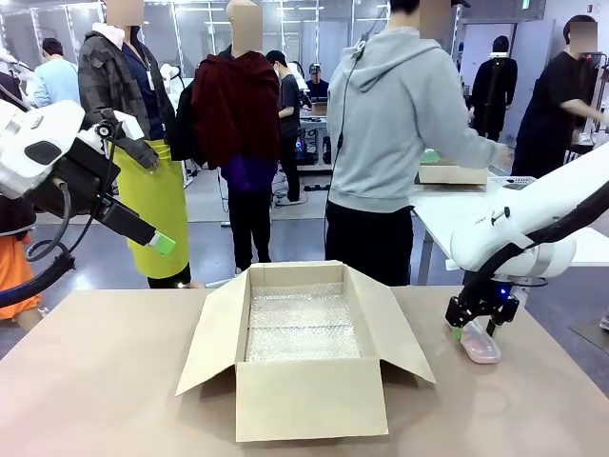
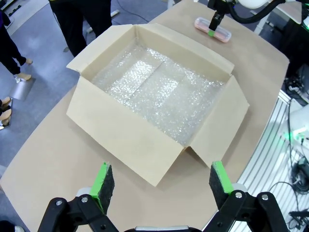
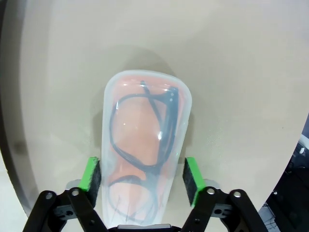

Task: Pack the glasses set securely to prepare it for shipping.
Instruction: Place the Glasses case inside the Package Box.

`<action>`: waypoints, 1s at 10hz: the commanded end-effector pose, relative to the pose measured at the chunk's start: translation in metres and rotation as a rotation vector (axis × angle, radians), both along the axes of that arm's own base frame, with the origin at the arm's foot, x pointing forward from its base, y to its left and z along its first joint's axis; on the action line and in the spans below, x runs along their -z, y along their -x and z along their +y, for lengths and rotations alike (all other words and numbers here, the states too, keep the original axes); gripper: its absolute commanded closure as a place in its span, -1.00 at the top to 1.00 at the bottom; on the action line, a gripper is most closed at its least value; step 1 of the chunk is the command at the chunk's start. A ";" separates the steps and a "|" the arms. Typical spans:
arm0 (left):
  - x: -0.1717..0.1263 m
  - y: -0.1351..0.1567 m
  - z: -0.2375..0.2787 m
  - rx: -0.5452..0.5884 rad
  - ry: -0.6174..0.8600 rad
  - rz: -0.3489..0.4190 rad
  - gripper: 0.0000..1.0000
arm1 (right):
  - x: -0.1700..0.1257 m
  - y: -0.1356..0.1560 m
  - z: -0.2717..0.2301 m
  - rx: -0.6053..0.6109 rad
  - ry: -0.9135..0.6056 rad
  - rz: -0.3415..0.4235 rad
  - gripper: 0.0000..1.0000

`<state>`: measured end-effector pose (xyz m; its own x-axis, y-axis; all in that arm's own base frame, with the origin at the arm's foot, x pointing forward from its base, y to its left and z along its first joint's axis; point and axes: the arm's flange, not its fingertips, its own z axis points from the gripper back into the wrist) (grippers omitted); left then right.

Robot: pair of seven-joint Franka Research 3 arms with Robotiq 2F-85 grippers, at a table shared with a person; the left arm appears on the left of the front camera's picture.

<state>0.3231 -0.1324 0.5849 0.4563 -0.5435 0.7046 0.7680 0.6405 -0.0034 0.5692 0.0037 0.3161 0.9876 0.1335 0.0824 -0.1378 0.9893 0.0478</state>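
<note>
So the right arm's fingers (image 3: 92, 176) were closing on the pale pink rounded-rectangle plastic glasses case (image 3: 145, 145), one green pad on each long side, down near the end closest to the wrist. The case lay flat on the tan table (image 3: 231, 72), with most of it stretching out ahead of those fingers. You could see black-framed spectacles (image 3: 140, 130) through its clear top.

The left arm's fingers (image 2: 103, 181) were spread wide open with nothing between them, hanging up in the air. Below and ahead of them sat the open brown cardboard box (image 2: 130, 140), flaps folded out, bottom lined with clear bubble wrap (image 2: 154, 87). The pink case was out past the box's far side from there, well apart from the left fingers and not touching the box.
</note>
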 end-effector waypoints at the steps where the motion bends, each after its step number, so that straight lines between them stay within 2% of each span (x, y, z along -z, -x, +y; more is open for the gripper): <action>1: -0.002 0.000 0.001 0.002 0.009 -0.001 1.00 | -0.004 -0.003 0.000 0.004 -0.025 -0.003 0.25; 2: -0.002 0.000 0.001 0.002 0.009 -0.001 1.00 | -0.005 -0.003 0.000 0.009 -0.026 0.004 0.50; 3: -0.002 0.000 0.001 0.002 0.009 -0.001 1.00 | -0.006 -0.004 0.002 0.012 -0.028 0.008 -0.14; 4: -0.002 0.000 0.001 0.002 0.009 -0.001 1.00 | -0.011 -0.003 0.005 0.013 -0.031 0.010 0.10; 5: -0.002 0.000 0.001 0.002 0.009 -0.001 1.00 | -0.021 -0.001 0.007 0.005 -0.030 0.007 -0.52; 8: -0.002 0.000 0.001 0.002 0.009 -0.001 1.00 | -0.075 0.013 0.021 -0.028 -0.032 -0.016 -0.52; 10: -0.002 0.000 0.001 0.002 0.009 -0.001 1.00 | -0.111 0.025 0.045 -0.117 -0.023 -0.063 -0.52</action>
<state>0.3231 -0.1323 0.5853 0.4559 -0.5431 0.7051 0.7677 0.6408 -0.0029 0.5522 0.0381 0.4163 0.9717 0.1953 0.1330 -0.2046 0.9770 0.0607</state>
